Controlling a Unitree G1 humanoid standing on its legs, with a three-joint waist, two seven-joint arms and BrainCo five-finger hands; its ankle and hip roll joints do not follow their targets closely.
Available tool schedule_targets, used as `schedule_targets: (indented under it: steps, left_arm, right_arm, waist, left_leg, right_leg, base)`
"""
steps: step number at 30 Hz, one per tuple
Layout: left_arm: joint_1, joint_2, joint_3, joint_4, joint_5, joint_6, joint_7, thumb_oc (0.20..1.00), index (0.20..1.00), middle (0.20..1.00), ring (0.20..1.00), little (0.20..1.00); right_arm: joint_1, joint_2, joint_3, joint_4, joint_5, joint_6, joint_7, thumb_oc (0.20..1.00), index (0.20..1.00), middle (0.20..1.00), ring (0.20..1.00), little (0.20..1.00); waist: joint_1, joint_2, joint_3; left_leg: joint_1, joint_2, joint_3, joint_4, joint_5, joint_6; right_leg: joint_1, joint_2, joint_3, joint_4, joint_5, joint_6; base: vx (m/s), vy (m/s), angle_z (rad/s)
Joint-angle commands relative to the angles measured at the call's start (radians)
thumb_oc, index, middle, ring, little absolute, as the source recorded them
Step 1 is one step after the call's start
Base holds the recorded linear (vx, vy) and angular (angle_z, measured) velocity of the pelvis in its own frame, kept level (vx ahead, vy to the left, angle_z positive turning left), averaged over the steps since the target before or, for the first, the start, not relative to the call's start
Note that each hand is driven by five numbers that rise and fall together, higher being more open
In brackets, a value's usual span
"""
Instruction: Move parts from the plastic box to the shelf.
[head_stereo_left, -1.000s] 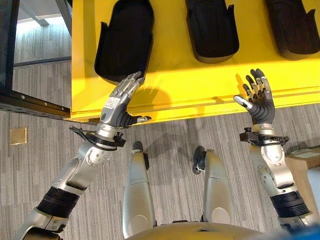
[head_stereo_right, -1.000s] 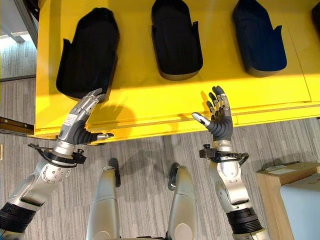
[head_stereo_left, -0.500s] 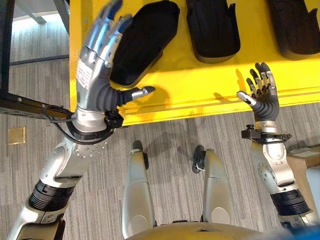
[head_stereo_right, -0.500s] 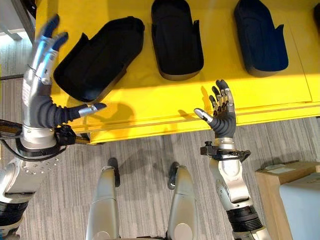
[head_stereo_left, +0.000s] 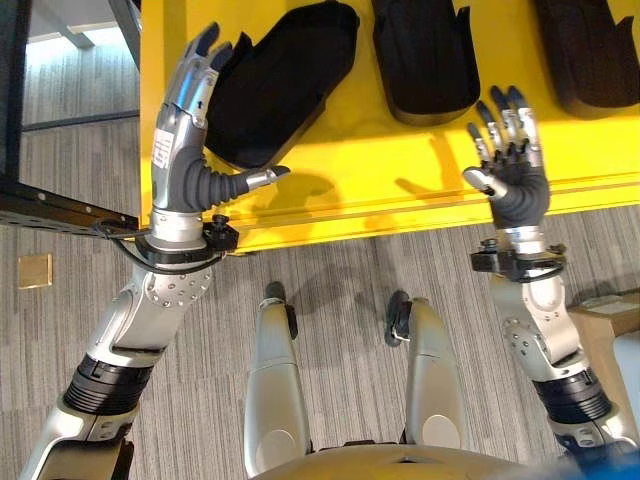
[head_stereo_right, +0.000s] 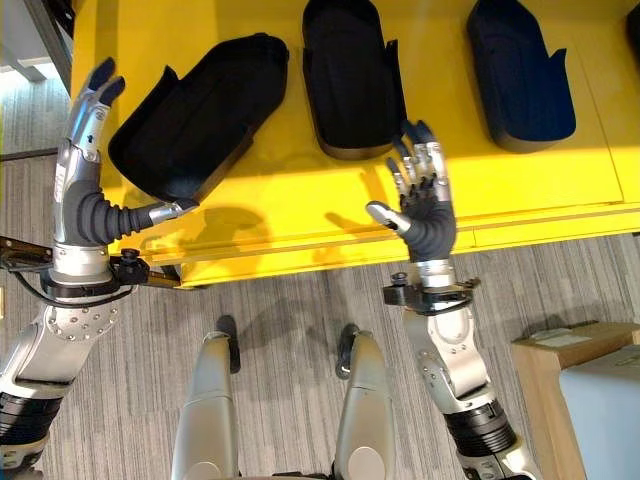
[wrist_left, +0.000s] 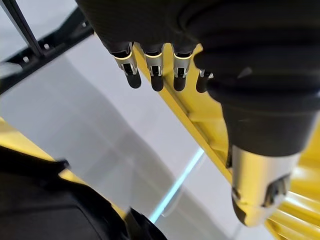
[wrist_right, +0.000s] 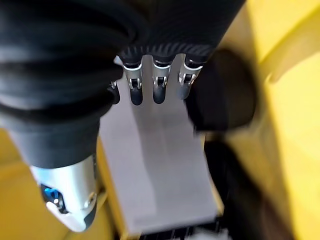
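My left robot hand (head_stereo_left: 185, 120) raised, fingers straight, empty, beside tilted black part (head_stereo_left: 280, 85) on yellow shelf (head_stereo_left: 400, 165). My right robot hand (head_stereo_left: 508, 150) spread, empty, over shelf's front edge. Two more parts (head_stereo_right: 350, 75) upright behind.

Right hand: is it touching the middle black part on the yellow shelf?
Apart. In the right eye view, the open right hand is raised, its fingertips only overlapping the edge of the middle black part.

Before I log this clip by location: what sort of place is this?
Probably a workshop or factory parts station: a yellow shelf holds a row of black moulded parts, with grey carpet below. Both hands, left hand and right hand, are raised open.
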Motion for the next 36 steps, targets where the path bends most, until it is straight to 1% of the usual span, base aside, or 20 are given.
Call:
schedule_targets:
  steps: [1,4,7,10,21,36]
  left_arm:
    - [-0.050,-0.021,-0.003,0.017,-0.055,-0.009,0.012,1.000,1.000,1.000,1.000,1.000]
    - [-0.079,-0.029,-0.014,0.077,-0.081,0.013,0.009,1.000,1.000,1.000,1.000,1.000]
    - [-0.087,-0.036,-0.022,0.104,-0.091,0.024,0.010,1.000,1.000,1.000,1.000,1.000]
    - [-0.097,-0.044,-0.038,0.112,-0.108,0.026,0.005,1.000,1.000,1.000,1.000,1.000]
    - [-0.110,-0.053,-0.048,0.115,-0.127,0.027,0.017,1.000,1.000,1.000,1.000,1.000]
    - [-0.097,-0.060,-0.051,0.088,-0.162,0.019,0.027,1.000,1.000,1.000,1.000,1.000]
  right_arm:
    - [-0.060,0.001,-0.002,0.003,0.120,-0.017,0.052,1.000,1.000,1.000,1.000,1.000]
    - [-0.132,0.026,0.061,0.049,0.230,0.004,0.073,1.000,1.000,1.000,1.000,1.000]
    - [-0.183,0.035,0.085,0.098,0.265,0.016,0.063,1.000,1.000,1.000,1.000,1.000]
    - [-0.278,0.070,0.118,0.199,0.322,0.022,0.038,1.000,1.000,1.000,1.000,1.000]
    - [-0.357,0.113,0.115,0.325,0.320,0.021,-0.014,1.000,1.000,1.000,1.000,1.000]
    - [-0.464,0.182,0.125,0.533,0.336,0.044,-0.077,1.000,1.000,1.000,1.000,1.000]
  waist:
    - [0.003,0.001,-0.039]
    - [0.012,-0.002,-0.039]
    - [0.019,-0.006,-0.035]
    - [0.037,-0.011,-0.027]
    - [0.056,-0.012,-0.019]
    - [0.080,-0.007,-0.018]
  left_leg:
    - [0.016,0.008,0.037,-0.003,-0.033,0.053]
    - [0.028,0.006,0.038,-0.006,-0.034,0.054]
    - [0.036,0.005,0.040,-0.007,-0.036,0.054]
    - [0.041,0.000,0.040,-0.010,-0.035,0.057]
    - [0.039,-0.010,0.038,-0.012,-0.035,0.062]
    - [0.034,-0.019,0.031,-0.011,-0.037,0.068]
  right_leg:
    - [0.064,0.011,0.022,-0.108,0.068,0.007]
    - [0.076,0.009,0.022,-0.109,0.067,0.006]
    - [0.088,0.008,0.020,-0.113,0.064,0.006]
    - [0.099,0.002,0.015,-0.120,0.066,0.006]
    - [0.107,-0.006,0.011,-0.122,0.063,0.005]
    - [0.114,-0.012,0.005,-0.120,0.059,0.005]
  base:
    - [0.00,0.000,0.00]
    - [0.01,0.006,0.01]
    - [0.04,0.008,0.01]
    - [0.03,-0.004,0.01]
    - [0.00,0.000,0.01]
    - [0.00,0.001,0.00]
